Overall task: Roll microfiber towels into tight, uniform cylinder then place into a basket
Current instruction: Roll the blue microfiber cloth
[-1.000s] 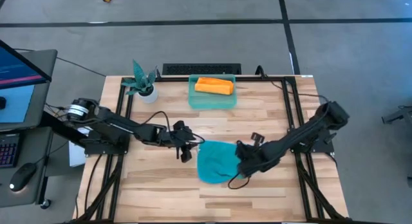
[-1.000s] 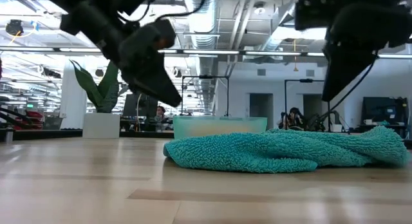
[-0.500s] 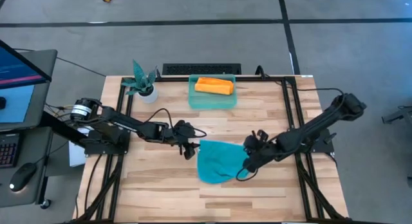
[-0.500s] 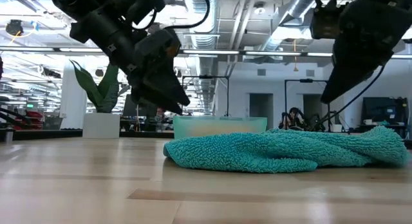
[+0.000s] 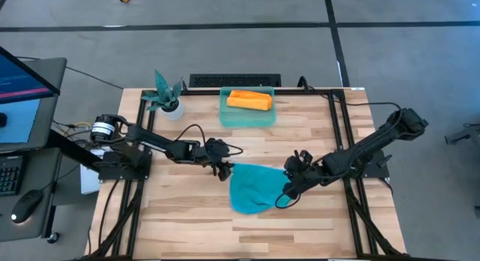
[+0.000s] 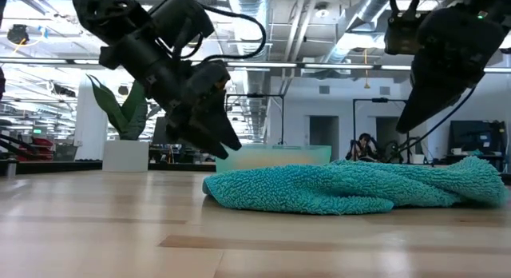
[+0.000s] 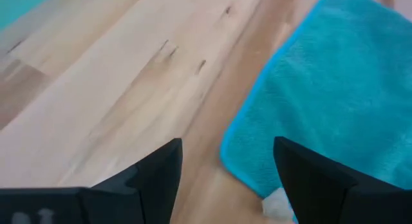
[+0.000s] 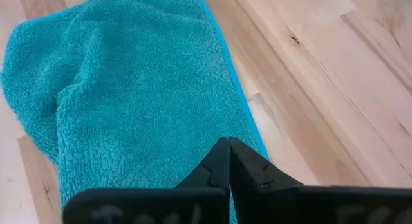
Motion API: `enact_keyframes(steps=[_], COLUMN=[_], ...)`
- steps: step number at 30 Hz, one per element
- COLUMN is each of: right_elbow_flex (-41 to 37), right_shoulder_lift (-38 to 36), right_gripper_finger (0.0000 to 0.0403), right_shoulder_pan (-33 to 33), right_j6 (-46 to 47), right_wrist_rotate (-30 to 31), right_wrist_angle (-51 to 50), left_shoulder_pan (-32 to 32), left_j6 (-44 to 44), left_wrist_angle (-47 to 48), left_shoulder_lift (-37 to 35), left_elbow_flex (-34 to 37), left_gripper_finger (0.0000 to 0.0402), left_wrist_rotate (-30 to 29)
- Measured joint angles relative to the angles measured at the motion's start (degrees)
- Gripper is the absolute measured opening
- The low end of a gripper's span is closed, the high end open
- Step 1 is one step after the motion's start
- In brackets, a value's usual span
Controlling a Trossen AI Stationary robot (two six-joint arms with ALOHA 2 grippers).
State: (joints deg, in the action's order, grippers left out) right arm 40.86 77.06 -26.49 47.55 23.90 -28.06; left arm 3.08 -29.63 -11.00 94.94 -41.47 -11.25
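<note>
High: overhead, straight down.
Low: table height, level.
Wrists: close, downward.
Shared: teal towel (image 5: 253, 187).

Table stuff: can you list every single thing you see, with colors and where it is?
Rumpled teal-blue microfiber towel: one, teal-blue, table middle, between the grippers.
Rolled orange-yellow towel: one, orange-yellow, inside the basket.
Translucent teal-green plastic basket: one, teal-green, far edge of the table.
Small potted plant: one, teal leaves, white pot, left of the basket.
Wooden table: one, light wood.
Left gripper: one, dark, open, at the towel's left corner.
Right gripper: one, dark, shut, at the towel's right edge.
</note>
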Motion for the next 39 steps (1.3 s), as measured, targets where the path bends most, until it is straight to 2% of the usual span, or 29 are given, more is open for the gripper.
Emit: enact_keyframes(steps=[5,9,12,15,17,25,34,39], right_elbow_flex=[0.0,0.0,0.0,0.0,0.0,0.0,0.0,0.0], right_shoulder_lift=[0.0,0.0,0.1,0.1,0.1,0.1,0.1,0.1], right_gripper_finger=[0.0021,0.0024,0.0023,0.0022,0.0021,0.0024,0.0024,0.0023], right_shoulder_pan=[0.0,0.0,0.0,0.0,0.0,0.0,0.0,0.0], right_j6=[0.0,0.0,-0.1,-1.2,-1.5,-1.5,-1.5,-1.5], right_wrist_rotate=[0.0,0.0,0.0,0.0,0.0,0.0,0.0,0.0], right_wrist_angle=[0.0,0.4,0.4,0.3,0.4,0.7,0.7,0.7], left_shoulder_pan=[0.2,-0.4,-1.6,-2.2,-2.4,-1.8,-1.9,-2.0], left_j6=[-1.3,-1.2,-1.8,-3.0,-3.1,-4.8,-10.6,-15.2], left_wrist_angle=[-1.8,-8.3,-9.6,-10.0,-10.0,-6.9,-4.4,-4.0], left_shoulder_lift=[2.8,7.1,8.7,9.3,9.2,9.9,9.5,9.5], left_elbow_flex=[0.0,0.0,-0.1,-0.2,-0.2,-0.6,-0.6,-0.8], left_gripper_finger=[0.0236,0.0236,0.0236,0.0236,0.0236,0.0236,0.0235,0.0235], left_wrist_rotate=[1.7,3.5,3.7,7.0,9.2,11.1,14.0,18.0])
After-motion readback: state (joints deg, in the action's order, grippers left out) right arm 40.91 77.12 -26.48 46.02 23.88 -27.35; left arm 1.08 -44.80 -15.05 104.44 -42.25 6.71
